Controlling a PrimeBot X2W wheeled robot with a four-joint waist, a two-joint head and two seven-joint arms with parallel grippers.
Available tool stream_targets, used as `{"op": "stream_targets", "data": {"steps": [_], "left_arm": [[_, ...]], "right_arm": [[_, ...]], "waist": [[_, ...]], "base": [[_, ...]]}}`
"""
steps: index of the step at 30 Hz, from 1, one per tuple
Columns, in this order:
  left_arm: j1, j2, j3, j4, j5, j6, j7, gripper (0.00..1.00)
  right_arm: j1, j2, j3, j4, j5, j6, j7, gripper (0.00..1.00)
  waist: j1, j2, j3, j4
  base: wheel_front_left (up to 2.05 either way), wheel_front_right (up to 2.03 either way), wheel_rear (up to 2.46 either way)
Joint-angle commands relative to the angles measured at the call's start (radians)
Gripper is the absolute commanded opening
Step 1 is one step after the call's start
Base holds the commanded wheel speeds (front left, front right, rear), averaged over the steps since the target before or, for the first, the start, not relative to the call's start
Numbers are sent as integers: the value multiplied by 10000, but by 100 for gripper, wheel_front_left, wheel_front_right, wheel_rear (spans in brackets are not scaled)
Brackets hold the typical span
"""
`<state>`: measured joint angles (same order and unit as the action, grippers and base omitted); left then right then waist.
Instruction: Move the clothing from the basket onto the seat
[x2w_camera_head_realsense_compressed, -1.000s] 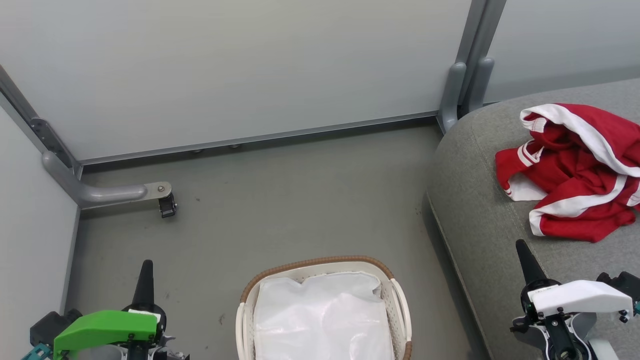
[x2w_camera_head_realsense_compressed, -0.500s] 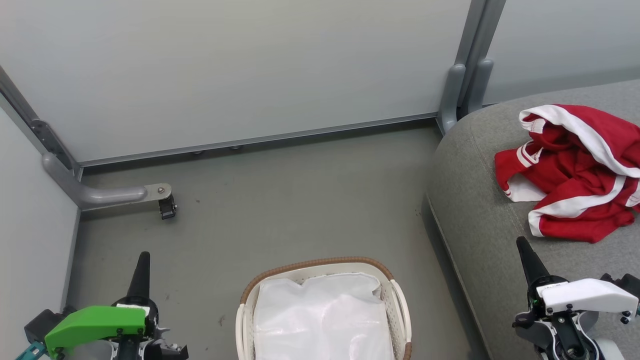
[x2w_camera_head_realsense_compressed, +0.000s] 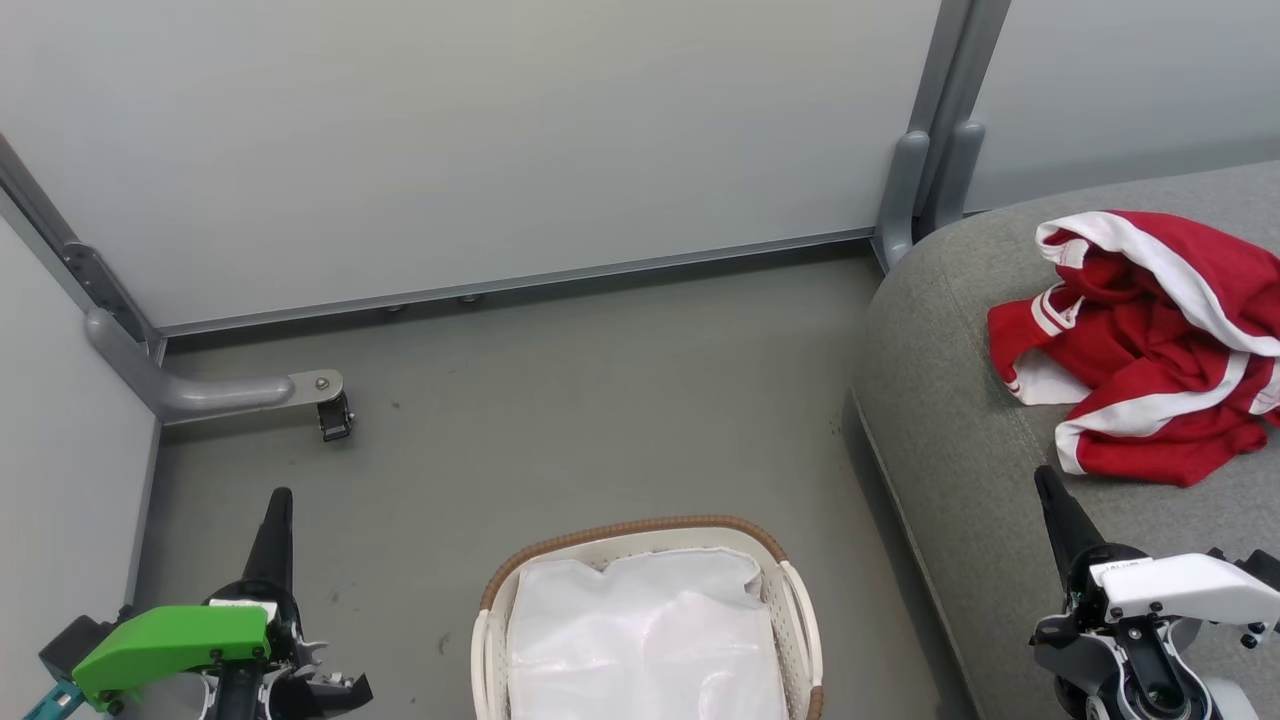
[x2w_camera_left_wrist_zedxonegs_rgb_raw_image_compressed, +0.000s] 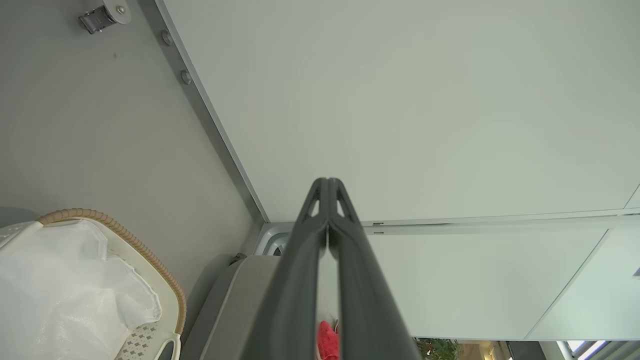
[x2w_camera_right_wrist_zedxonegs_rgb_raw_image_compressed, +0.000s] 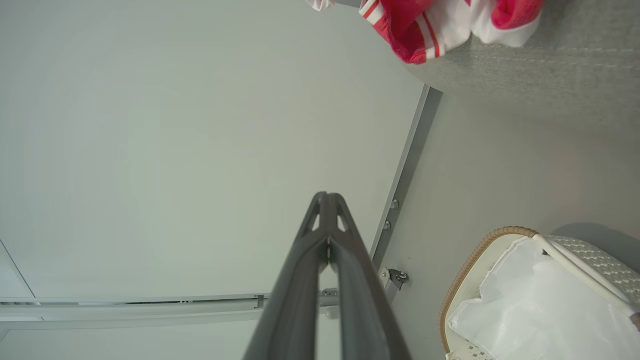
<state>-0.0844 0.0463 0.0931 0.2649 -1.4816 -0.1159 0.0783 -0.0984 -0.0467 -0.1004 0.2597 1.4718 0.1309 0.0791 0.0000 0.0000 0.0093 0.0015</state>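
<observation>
One red-and-white heap of clothing (x2w_camera_head_realsense_compressed: 1140, 350) lies on the seat (x2w_camera_head_realsense_compressed: 960, 420). One basket (x2w_camera_head_realsense_compressed: 640, 528) stands on the floor, holding a white liner (x2w_camera_head_realsense_compressed: 640, 640). Two claws, left (x2w_camera_head_realsense_compressed: 279, 497) and right (x2w_camera_head_realsense_compressed: 1043, 476), are both pressed together, empty.

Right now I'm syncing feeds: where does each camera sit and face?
Head: on the head, looking down at floor, basket, clothing on seat; left gripper and right gripper at bottom corners.
Left wrist: on the left arm, along its shut gripper toward the wall.
Right wrist: on the right arm, along its shut gripper toward the wall.
Shared: both wrist views catch basket and clothing.
</observation>
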Motion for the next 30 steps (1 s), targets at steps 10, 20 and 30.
{"op": "stream_targets", "data": {"steps": [10,20,30], "left_arm": [[-271,64,156,-156,-782,-128,236,0],[-325,69,235,-226,-1346,-189,393,0],[-307,69,230,-217,-1323,-179,393,0]], "right_arm": [[-132,-60,-106,-133,846,-3,232,0],[-143,-61,-164,-180,1454,-3,388,0],[-139,-61,-158,-176,1427,-2,387,0]], "waist": [[0,0,-33,-8],[0,0,-62,-14],[0,0,-62,-14]], "base": [[0,0,0],[0,0,0],[0,0,0]]}}
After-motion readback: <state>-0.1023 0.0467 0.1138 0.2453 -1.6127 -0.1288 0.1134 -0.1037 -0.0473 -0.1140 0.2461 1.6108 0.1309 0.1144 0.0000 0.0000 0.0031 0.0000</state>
